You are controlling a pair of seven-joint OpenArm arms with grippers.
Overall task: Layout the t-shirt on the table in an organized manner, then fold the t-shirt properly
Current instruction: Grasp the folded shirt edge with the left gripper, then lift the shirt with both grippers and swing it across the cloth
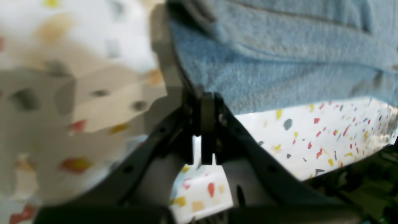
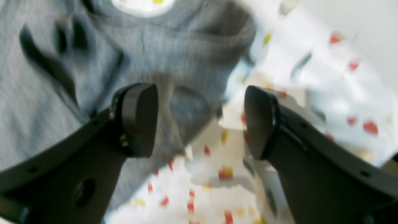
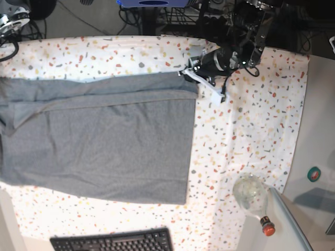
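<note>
One grey t-shirt [image 3: 99, 141] lies spread across the table [image 3: 251, 120] in the base view, filling its left and middle and running off the left edge, with a folded band along its far side. At the shirt's far right corner the left gripper [image 3: 191, 71] sits low on the fabric. Only the left wrist view shows the grip itself: the left gripper [image 1: 207, 102] has its jaws pressed together on the t-shirt's [image 1: 279, 59] edge, speckled cloth [image 1: 326, 137] showing beneath. The right gripper appears in no overhead frame; its arm is cut off at the far left corner. In its own wrist view the right gripper [image 2: 200, 121] hangs with jaws wide apart and nothing between them, over the shirt [image 2: 174, 59] where its edge meets the table [image 2: 326, 93]; motion blur smears this picture, so the part of the garment below cannot be told. Near the table's near right corner a clear bottle [image 3: 252, 194] with a red cap lies on its side, and a black keyboard [image 3: 112, 241] is cropped by the near edge.
</note>
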